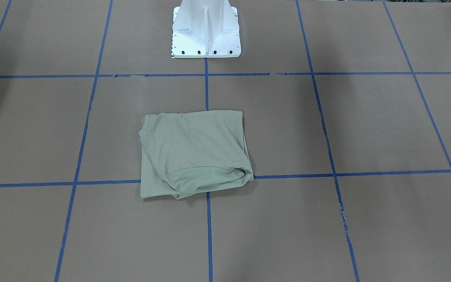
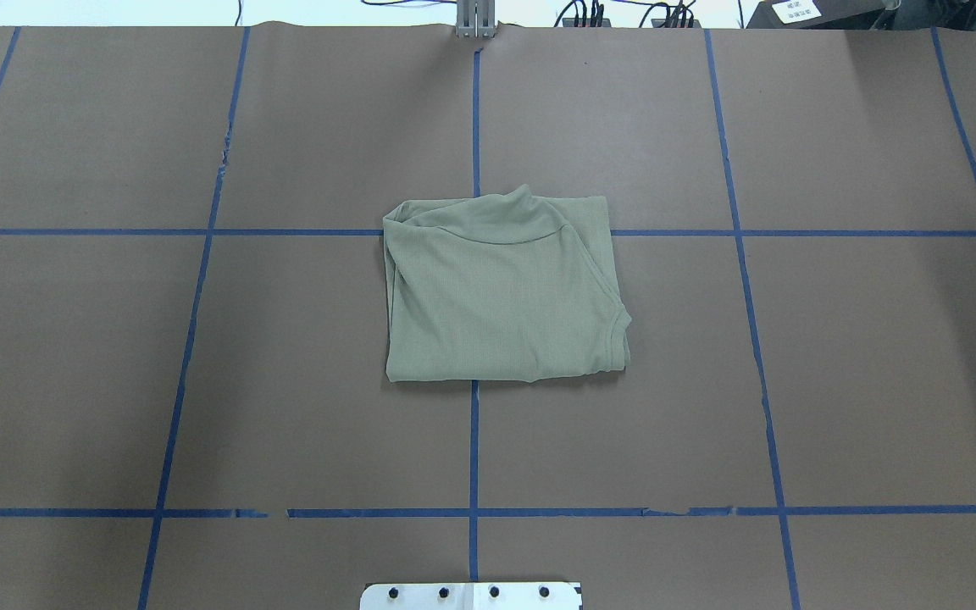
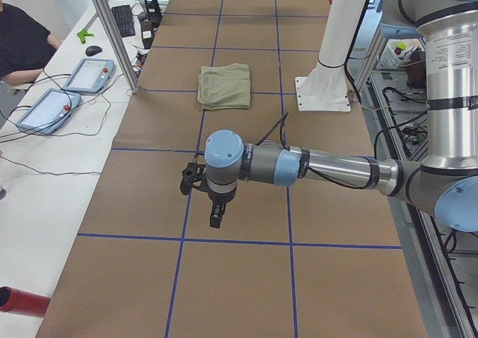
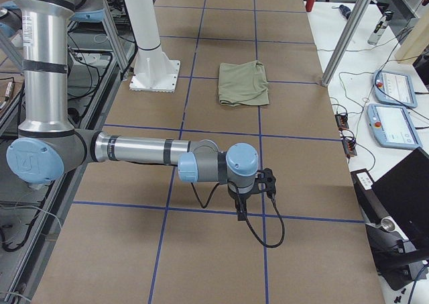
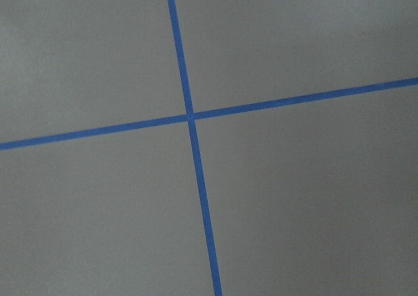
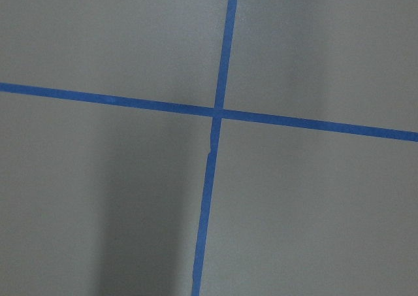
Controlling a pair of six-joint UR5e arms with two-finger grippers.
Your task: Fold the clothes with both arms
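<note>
One shirt (image 2: 496,296) is laid flat at mid-bench (image 2: 115,381), folded into a compact, roughly square packet. Pale sage-green knit; fine ribbed texture is seen. It is centred on the middle tape line (image 2: 474,440), out in front of the pedestal (image 2: 471,596) and well apart from it. A cross line of tape is covered by its far part.

Overhead: ribbed collar band is curved along the far edge, slightly raised at the centre. Left and near edges are straight. The right edge is layered, with a stitched edge running diagonally and a small notch near the near-right corner. Front view (image 1: 194,152): the collar end is bunched at one corner and lower layers stick out past the top layer there.

Left arm (image 3: 336,170) is held level over the bench end on its own side, jaws pointed down above the paper, well apart from the shirt (image 3: 224,86). Right arm (image 4: 134,149) is posed likewise at the opposite end, far from the shirt (image 4: 243,84).

Left jaws and right jaws: gap cannot be told, since only side views show them. Nothing is seen held. Both wrist views: only paper and a tape crossing.
</note>
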